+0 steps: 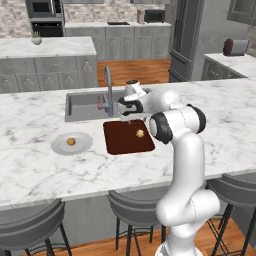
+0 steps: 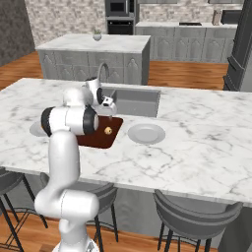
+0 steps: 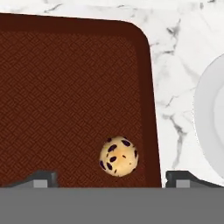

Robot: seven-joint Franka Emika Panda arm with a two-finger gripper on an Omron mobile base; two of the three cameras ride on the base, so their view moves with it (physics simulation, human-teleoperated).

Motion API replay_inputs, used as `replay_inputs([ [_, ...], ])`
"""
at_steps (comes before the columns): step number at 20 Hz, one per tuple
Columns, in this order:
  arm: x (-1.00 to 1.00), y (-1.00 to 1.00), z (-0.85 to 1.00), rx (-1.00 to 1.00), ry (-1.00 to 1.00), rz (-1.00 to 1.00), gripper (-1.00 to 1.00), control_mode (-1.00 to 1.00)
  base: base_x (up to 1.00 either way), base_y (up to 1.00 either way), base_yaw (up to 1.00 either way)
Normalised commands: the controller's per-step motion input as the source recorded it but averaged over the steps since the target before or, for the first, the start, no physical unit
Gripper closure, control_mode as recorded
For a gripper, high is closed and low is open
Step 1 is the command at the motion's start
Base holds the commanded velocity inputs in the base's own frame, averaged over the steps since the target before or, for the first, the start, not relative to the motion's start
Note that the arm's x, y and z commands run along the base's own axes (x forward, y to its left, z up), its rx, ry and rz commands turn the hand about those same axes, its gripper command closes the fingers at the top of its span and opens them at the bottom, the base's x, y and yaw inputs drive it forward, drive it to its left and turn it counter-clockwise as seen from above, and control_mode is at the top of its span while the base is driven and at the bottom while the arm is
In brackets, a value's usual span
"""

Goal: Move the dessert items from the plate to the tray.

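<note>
The dark reddish-brown tray [image 1: 125, 140] [image 2: 96, 139] [image 3: 65, 96] lies on the marble counter in front of the sink. One dessert item [image 1: 140, 133] [image 2: 108, 130] [image 3: 119, 156], a golden lump with dark spots, rests on the tray near its right edge. The other dessert item [image 1: 71, 141] sits on the round grey plate [image 1: 82, 145] to the tray's left. My gripper [image 1: 128, 118] [image 2: 110, 109] [image 3: 113, 180] hangs open a little above the tray, holding nothing. In the hand view its fingertips [image 3: 41, 179] stand wide apart on either side of the lump on the tray.
A sunken grey sink [image 1: 85, 106] [image 2: 133, 101] with a tall faucet [image 1: 108, 82] [image 2: 101, 71] lies just behind the tray. An empty second plate [image 2: 146, 133] [image 3: 214, 118] sits close to the tray's right. Bar stools [image 1: 30, 227] stand below the counter's near edge.
</note>
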Motion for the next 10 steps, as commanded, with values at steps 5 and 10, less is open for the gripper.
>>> replay_inputs([
  [5, -0.93, 0.75, 0.53, 0.0, -0.21, 0.0, -1.0, -1.0, 0.0, 0.0, 0.0],
  [10, -0.91, 0.49, 0.25, 0.07, -0.3, 0.05, -1.0, -1.0, 0.0, 0.0, 0.0],
])
